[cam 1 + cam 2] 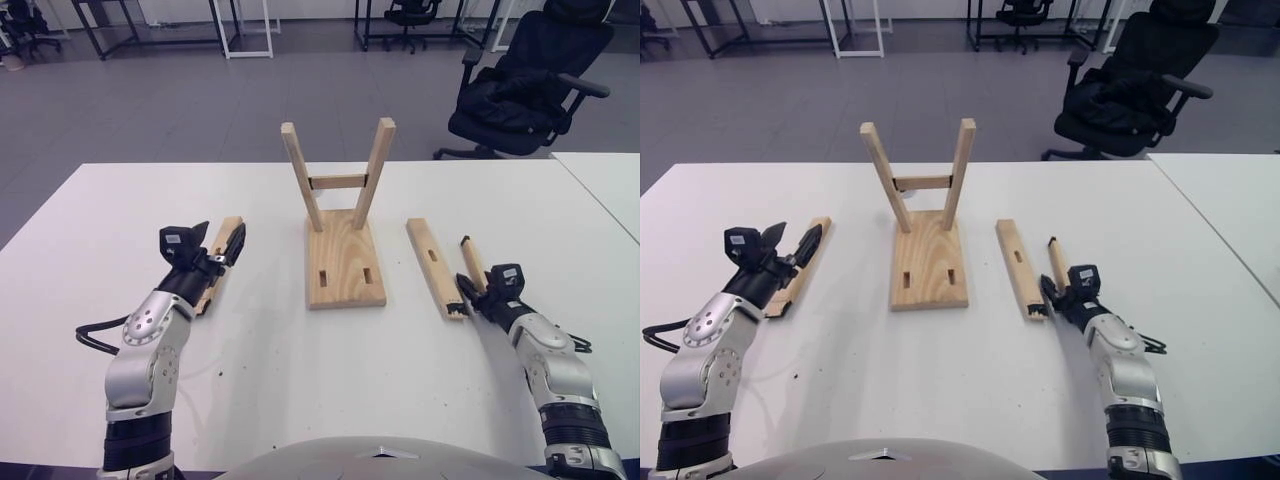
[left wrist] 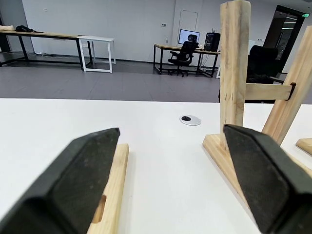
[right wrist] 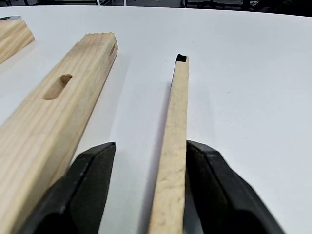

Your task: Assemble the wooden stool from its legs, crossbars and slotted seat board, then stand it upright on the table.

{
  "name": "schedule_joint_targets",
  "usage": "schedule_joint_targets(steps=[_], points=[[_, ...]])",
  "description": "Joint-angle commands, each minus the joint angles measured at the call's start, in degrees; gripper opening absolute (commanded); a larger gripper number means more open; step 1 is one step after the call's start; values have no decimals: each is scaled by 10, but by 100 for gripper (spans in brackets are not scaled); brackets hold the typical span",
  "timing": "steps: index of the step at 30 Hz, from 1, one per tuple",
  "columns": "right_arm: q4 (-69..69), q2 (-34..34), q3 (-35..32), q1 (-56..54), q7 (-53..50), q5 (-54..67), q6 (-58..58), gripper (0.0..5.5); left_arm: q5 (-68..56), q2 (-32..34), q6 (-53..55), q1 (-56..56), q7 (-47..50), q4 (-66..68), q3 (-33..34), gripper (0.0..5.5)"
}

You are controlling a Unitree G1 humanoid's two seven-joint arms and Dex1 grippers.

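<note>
Left gripper [image 1: 218, 240]: fingers spread wide, holding nothing. A loose slotted leg [image 2: 116, 185] lies flat on the table [image 1: 300, 390] beneath it, well below the fingers.

Right gripper [image 3: 151, 146]: fingers parted, set to either side of the thin loose crossbar [image 3: 178, 102], which lies close against one finger, with a gap to the other. Just beside it, towards the seat board, lies a second loose slotted leg [image 1: 432, 262].

Seat board [image 1: 345, 265]: flat at table centre, between the two grippers. Two legs [image 1: 301, 175] [image 1: 373, 170] stand in its far end, joined by a crossbar [image 1: 338, 182]. Two near slots [image 1: 325, 275] are open.
</note>
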Motion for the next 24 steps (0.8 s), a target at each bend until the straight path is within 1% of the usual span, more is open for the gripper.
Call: schedule_joint_targets(steps=[1, 4, 8, 10, 12, 13, 15, 16, 18, 19, 20, 22, 24], points=[[23, -8, -9, 0, -33, -19, 25, 223, 7, 1, 3, -4, 3, 2, -7, 393], [0, -5, -18, 8, -55, -16, 34, 163, 12, 0, 3, 1, 4, -2, -11, 393], [-19, 5, -10, 12, -56, -15, 54, 75, 16, -2, 1, 8, 10, -6, -14, 393], [-16, 1, -5, 11, -53, -22, 48, 44, 17, -2, 1, 7, 12, -6, -14, 393], [-12, -3, -7, 4, -52, -26, 40, 43, 6, -4, 9, 4, 14, -13, -11, 393], [-17, -10, -8, -5, -60, -38, 15, 43, -22, -9, 25, -5, 18, -28, -4, 393], [-58, -44, 1, -32, -97, -111, -75, 43, -106, -15, 72, -43, 28, -75, 16, 393], [-92, -64, 16, -51, -111, -159, -123, 43, -164, -17, 101, -73, 46, -101, 27, 393], [-151, -91, 49, -90, -131, -243, -189, 43, -284, -26, 149, -131, 100, -133, 47, 393], [-180, -102, 64, -113, -145, -288, -214, 43, -356, -36, 164, -168, 145, -137, 53, 393], [-206, -113, 94, -144, -157, -355, -243, 43, -437, -60, 165, -204, 205, -139, 46, 393], [-234, -118, 162, -201, -171, -470, -297, 43, -549, -111, 154, -254, 307, -138, 15, 393], [-236, -91, 212, -241, -185, -526, -323, 43, -579, -140, 152, -273, 363, -136, -27, 393]])
